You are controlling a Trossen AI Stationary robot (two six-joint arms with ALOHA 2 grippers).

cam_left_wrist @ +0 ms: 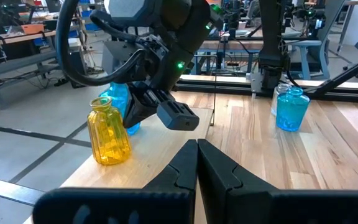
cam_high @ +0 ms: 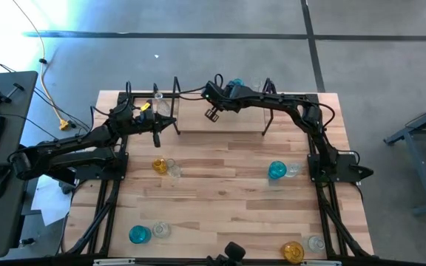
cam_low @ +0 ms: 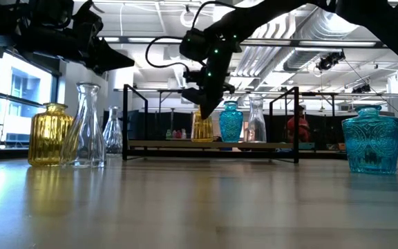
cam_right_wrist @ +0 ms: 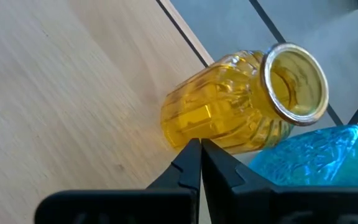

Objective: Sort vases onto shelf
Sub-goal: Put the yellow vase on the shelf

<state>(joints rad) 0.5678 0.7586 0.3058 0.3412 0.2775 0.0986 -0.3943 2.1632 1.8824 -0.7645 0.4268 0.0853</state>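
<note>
1. Vases stand on the shelf (cam_low: 213, 145) at the table's far edge: a yellow vase (cam_low: 202, 127), a blue vase (cam_low: 231, 122) and a clear vase (cam_low: 256, 122) side by side.
2. Right gripper (cam_high: 213, 113) hangs just above the yellow vase, jaws pressed together, empty.
3. Left gripper (cam_high: 156, 137) hovers near the shelf's left end, jaws pressed together, empty.
4. More vases (cam_high: 159, 165) stand in pairs around the table (cam_high: 220, 199).

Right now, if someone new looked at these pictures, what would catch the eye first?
Probably the right tool, shut and empty, hanging over the small wooden shelf with a black metal frame at the table's far edge. Beneath it on the shelf stand an amber-yellow ribbed glass vase and a teal-blue glass vase.
</note>
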